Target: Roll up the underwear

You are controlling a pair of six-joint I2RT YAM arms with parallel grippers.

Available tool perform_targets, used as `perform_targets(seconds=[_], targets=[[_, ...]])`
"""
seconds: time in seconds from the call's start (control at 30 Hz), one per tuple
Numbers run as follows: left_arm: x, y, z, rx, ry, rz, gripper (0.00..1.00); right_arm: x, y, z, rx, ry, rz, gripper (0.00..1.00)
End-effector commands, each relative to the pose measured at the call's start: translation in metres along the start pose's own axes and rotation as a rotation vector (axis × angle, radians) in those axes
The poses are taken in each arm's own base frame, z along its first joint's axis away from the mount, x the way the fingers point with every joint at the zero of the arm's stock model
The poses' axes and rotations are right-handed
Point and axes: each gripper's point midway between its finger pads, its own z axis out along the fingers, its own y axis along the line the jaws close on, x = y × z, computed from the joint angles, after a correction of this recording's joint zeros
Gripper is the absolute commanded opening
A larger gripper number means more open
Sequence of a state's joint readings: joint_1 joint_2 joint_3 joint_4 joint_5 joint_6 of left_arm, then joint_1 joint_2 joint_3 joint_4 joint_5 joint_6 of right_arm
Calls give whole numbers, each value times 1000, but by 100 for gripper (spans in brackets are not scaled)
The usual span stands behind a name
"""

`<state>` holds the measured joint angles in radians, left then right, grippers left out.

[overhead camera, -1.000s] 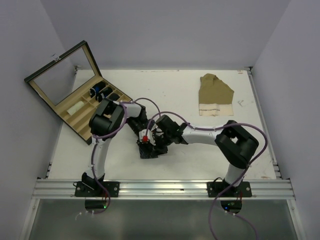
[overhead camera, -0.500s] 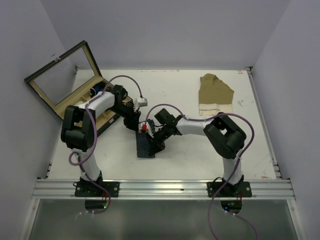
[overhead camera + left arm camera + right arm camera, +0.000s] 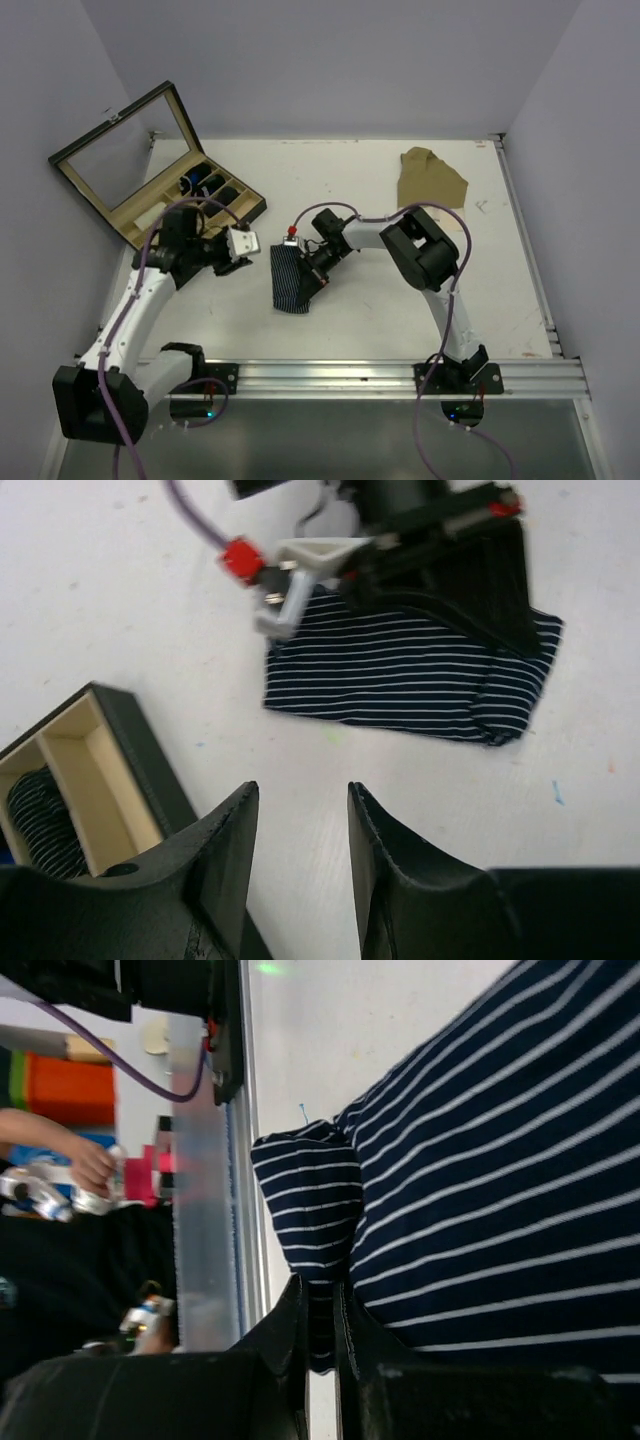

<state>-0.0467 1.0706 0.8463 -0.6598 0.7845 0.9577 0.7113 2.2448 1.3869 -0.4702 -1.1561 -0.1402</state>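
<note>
White tabletop carries the striped underwear (image 3: pixel 289 282), lying as a folded strip directly beneath the right pincer (image 3: pixel 318 266), which stays clamped on one fabric edge. The left pincer (image 3: pixel 240 247) has let go and drawn back beside the organiser box (image 3: pixel 252 205). Its jaws are parted and empty, with the garment well ahead of it. Judgement: the fold is set, but rolling has not yet begun.

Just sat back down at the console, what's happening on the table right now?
The right gripper is shut on one edge of the navy striped underwear, which lies folded flat on the white table, not yet rolled. The left gripper hovers open and empty beside it, close to the wooden organizer box. A tan garment lies at the far right.
</note>
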Motion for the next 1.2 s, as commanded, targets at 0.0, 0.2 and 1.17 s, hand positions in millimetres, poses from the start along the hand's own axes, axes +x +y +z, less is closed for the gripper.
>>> perform_targets(seconds=[0.0,0.2,1.17], targets=[[13,-25,22,32,49,222,43,46,-64,8,186,96,204,0],[13,-89,64,108,64,432,43,57,-78,12,195,136,268,0],[68,-149,110,283,224,484,24,57,-84,10,245,148,302,1]])
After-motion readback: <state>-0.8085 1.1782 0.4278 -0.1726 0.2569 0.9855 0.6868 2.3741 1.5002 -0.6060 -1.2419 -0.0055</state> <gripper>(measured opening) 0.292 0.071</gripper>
